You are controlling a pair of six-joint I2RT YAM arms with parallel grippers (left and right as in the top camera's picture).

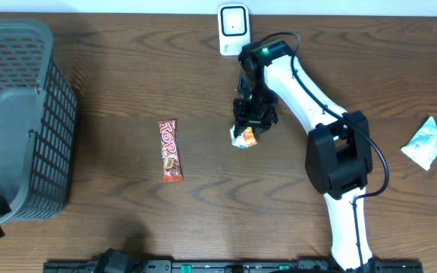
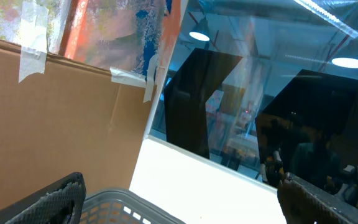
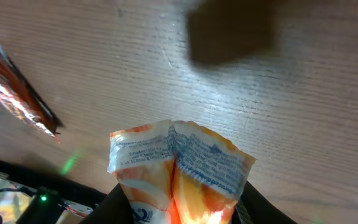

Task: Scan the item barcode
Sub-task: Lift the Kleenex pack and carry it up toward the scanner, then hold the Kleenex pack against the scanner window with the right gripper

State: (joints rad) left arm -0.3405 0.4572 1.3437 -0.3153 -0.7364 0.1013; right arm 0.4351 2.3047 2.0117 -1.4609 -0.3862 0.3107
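Right pincer (image 3: 180, 208): mine, grasping snack packet (image 3: 178, 163)
Packet axis: along my fingers, crimped end outward
Left pincer (image 2: 182, 196): released

Right gripper (image 1: 247, 126) clenched, left gripper (image 2: 179, 205) agape.

R-wrist view: orange-white crinkled plastic packet (image 3: 179, 168) btm cut by frame edge, print too blurred to read. Overhead: mostly hidden under right gripper (image 1: 246, 129); grey plastic mesh basket (image 1: 59, 114) left side out of frame. R-wrist: red foil snack bar (image 3: 11, 87) cut off at left.
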